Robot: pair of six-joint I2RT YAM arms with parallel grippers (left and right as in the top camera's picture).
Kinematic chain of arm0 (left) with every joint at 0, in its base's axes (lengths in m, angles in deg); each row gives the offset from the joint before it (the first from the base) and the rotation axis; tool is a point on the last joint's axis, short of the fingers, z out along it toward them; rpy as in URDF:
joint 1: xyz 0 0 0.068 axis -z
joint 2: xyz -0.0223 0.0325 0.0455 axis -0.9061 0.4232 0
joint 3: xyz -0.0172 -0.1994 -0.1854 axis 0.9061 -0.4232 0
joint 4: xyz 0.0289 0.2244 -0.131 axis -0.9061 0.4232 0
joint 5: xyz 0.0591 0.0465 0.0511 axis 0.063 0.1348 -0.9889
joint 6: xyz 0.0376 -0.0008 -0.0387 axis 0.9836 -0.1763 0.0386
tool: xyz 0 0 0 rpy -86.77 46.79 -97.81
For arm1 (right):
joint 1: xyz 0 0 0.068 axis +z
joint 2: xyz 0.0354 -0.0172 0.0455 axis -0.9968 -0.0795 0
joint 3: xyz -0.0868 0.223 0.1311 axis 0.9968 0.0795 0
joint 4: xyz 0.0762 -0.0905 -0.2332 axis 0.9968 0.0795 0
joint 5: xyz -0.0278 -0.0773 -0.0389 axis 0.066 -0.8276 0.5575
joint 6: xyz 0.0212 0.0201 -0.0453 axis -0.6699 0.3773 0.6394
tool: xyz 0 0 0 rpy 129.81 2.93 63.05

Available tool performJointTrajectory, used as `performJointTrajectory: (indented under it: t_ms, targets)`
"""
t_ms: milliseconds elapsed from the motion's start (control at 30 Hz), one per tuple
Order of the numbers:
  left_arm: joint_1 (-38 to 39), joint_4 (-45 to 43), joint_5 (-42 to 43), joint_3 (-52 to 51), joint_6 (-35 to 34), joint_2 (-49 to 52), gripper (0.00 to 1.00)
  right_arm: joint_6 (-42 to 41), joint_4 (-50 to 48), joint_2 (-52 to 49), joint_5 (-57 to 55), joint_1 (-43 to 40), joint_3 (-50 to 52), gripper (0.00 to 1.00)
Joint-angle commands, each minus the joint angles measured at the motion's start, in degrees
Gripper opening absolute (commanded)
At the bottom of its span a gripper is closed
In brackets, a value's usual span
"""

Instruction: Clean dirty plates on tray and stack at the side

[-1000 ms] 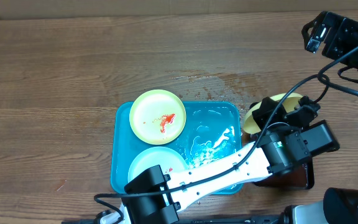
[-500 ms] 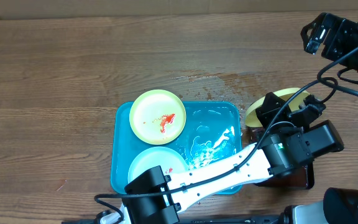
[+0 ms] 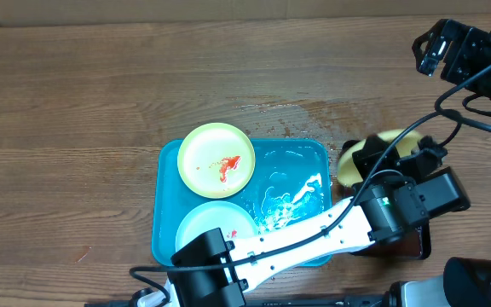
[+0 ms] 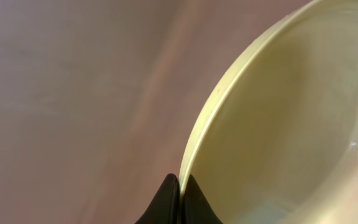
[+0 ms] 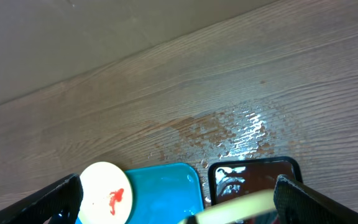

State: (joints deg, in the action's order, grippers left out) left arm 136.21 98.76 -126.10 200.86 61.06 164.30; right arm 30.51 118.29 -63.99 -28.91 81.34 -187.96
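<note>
My left gripper (image 3: 388, 154) is shut on the rim of a pale yellow-green plate (image 3: 380, 142) and holds it tilted on edge over the dark tray. In the left wrist view the two fingers (image 4: 180, 198) pinch the plate's rim (image 4: 229, 93). A second yellow-green plate (image 3: 216, 160) with a red sauce smear lies on the turquoise tray (image 3: 301, 158) at its far left. A white-bluish plate (image 3: 203, 223) lies nearer on the tray, partly under my left arm. My right gripper (image 3: 437, 47) is open and empty, high at the far right.
A small dark tray of reddish-brown liquid (image 5: 253, 177) stands right of the turquoise tray. Spilled water (image 3: 284, 115) wets the wood behind both trays. Water pools in the turquoise tray (image 3: 292, 192). A small red spot (image 3: 83, 252) marks the wood at left.
My left gripper with the held plate has shifted slightly over the dark tray. The right arm and the plates on the tray have not moved.
</note>
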Motion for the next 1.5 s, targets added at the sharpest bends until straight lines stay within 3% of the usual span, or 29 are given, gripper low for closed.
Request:
performJointTrajectory:
  t_ms: [0,67,167,333,400,533,567,633,700,800,867,967,1033,1100,1133,1167,1233,1267,1300,1333,1400,1467]
  targets:
    - [0.26,1.16,16.7,1.46,-1.51,0.61,0.04,0.24,0.13,1.11,0.55,-0.17,-1.36,1.0]
    - [0.33,0.46,7.8,1.46,-4.42,0.61,0.04,0.24,0.2,1.11,0.55,-0.17,-1.36,1.0]
    - [-0.04,-3.93,-14.21,1.46,-4.09,0.96,0.04,0.22,0.2,1.11,0.52,-0.17,-1.36,1.0]
    - [-2.16,-8.09,-22.69,1.46,-0.66,0.94,0.04,0.2,0.31,1.11,0.63,-0.17,-1.36,1.0]
    - [-2.34,-6.1,-17.53,1.46,0.68,0.94,0.04,0.2,0.31,1.11,1.01,-0.17,-1.36,1.0]
    - [-1.07,2.84,13.77,1.46,5.22,0.61,0.04,0.2,0.33,1.09,0.98,-0.17,-1.36,1.0]
    - [-0.68,5.05,28.61,1.46,5.44,0.61,0.04,0.2,0.33,1.11,0.98,-0.17,-1.36,1.0]
    - [-0.68,5.16,35.34,1.46,1.05,0.61,0.04,0.22,0.35,1.11,0.98,-0.17,-1.33,1.0]
    - [-0.83,4.33,25.9,1.46,-6.29,0.61,0.04,0.22,0.48,1.11,0.98,-0.17,-1.33,1.0]
    - [-0.96,4.09,-4.46,1.46,-18.01,0.63,0.04,0.22,0.48,1.11,0.96,-0.17,-1.33,1.0]
    - [-1.16,3.06,-19.58,1.46,-18.67,0.83,0.04,0.2,0.46,1.09,0.96,-0.17,-1.33,1.0]
    - [-1.92,1.11,-23.67,1.46,-14.6,0.85,0.04,0.2,0.44,1.05,0.98,-0.17,-1.33,1.0]
    - [-2.1,1.09,-17.35,1.46,-10.64,0.85,0.04,0.15,0.46,0.94,1.01,-0.17,-1.31,1.0]
    - [-2.01,3.67,1.57,1.49,-0.42,0.7,0.04,0.15,0.46,0.83,1.01,-0.15,-1.31,1.0]
    - [-1.79,5.51,15.28,1.49,4.35,0.52,0.04,0.15,0.46,0.83,1.01,-0.17,-1.31,1.0]
    - [-1.66,6.49,24.9,1.6,6.21,0.48,0.04,0.17,0.46,0.72,0.98,-0.17,-1.31,1.0]
    - [-1.55,7.1,38.25,2.1,5.11,0.48,0.04,0.2,0.48,0.52,0.98,-0.17,-1.31,1.0]
    - [-1.55,6.14,38.32,2.1,1.14,0.5,0.04,0.2,0.48,0.39,0.98,-0.17,-1.31,1.0]
    - [-1.55,5.31,34.58,2.1,-3.1,0.5,0.04,0.2,0.5,0.26,0.98,-0.15,-1.31,1.0]
    - [-1.55,4.52,25.73,2.1,-8.7,0.5,0.04,0.2,0.5,0.13,0.98,-0.15,-1.31,1.0]
    - [-1.57,4.55,2.29,2.1,-19.12,0.52,0.04,0.2,0.52,-0.13,1.01,-0.15,-1.31,1.0]
    - [-1.84,4.02,-14.34,2.1,-20.33,0.61,0.04,0.2,0.68,-0.26,0.98,-0.15,-1.31,1.0]
